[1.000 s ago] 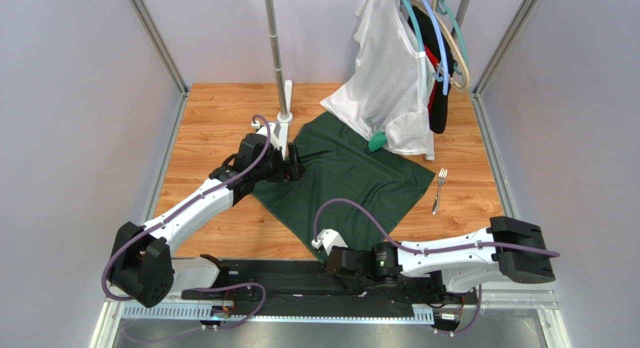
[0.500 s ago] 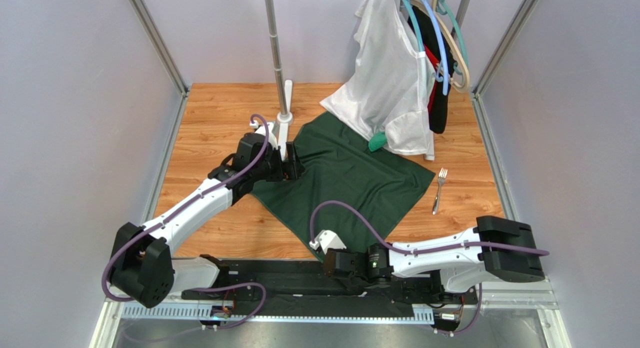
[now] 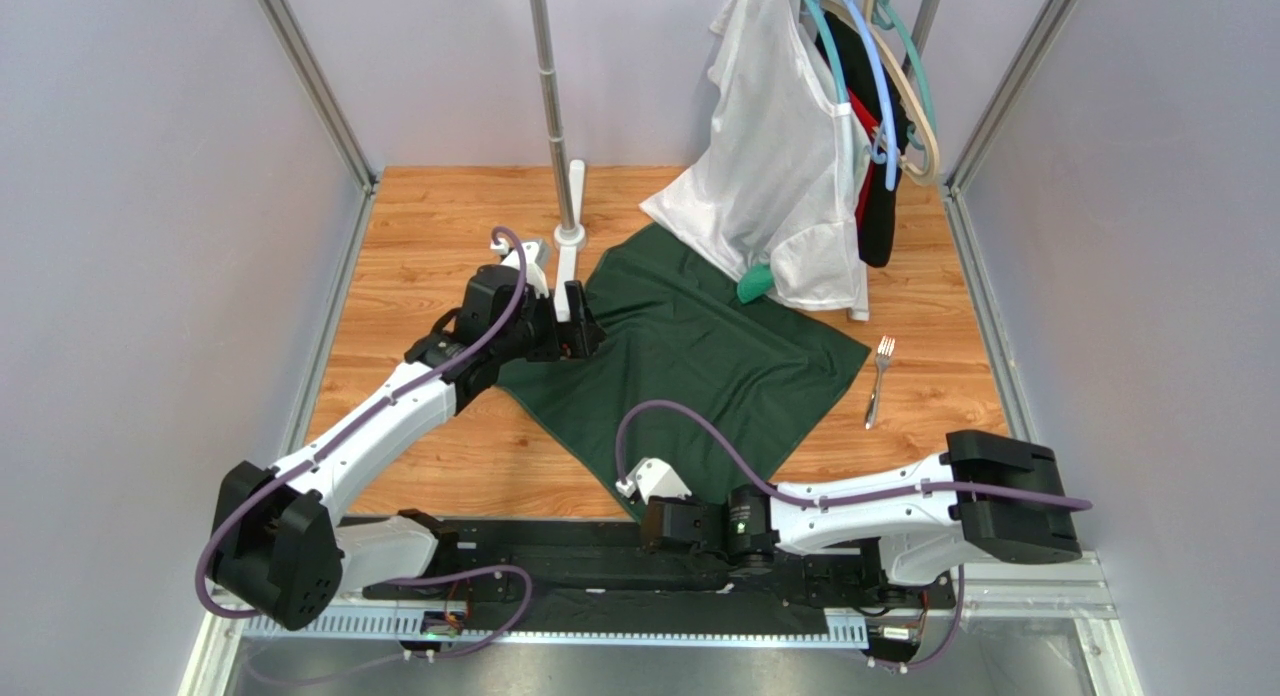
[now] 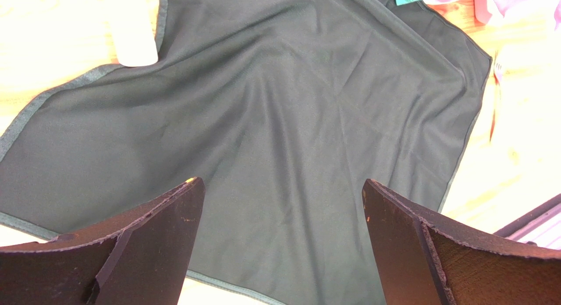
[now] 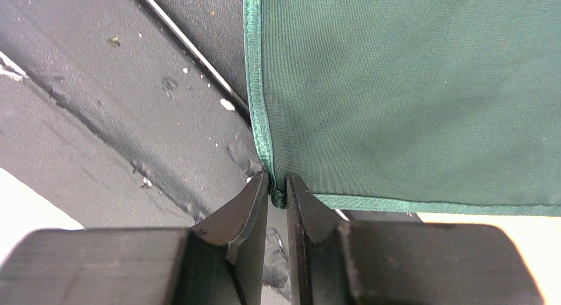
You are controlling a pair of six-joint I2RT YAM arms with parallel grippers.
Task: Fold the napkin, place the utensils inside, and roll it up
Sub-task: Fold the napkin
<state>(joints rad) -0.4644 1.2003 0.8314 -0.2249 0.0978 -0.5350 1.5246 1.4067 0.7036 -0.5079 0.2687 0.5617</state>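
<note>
Pinching the near corner of the napkin (image 3: 691,351), your right end effector (image 5: 278,192) is clenched on the hem, over the black base rail (image 5: 132,88). Your left end effector (image 4: 280,187) hangs released, jaws wide, above the cloth's left corner. The napkin lies spread like a diamond on the table (image 3: 436,231), the fork (image 3: 879,378) near its right corner, not touching.

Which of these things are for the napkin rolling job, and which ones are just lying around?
For the job:
- napkin, spread out
- fork, beside it
- right gripper, pinching the napkin's near corner
- left gripper, open over the napkin

Just there:
- white garment
- hangers
- bright green cloth
- metal pole
</note>
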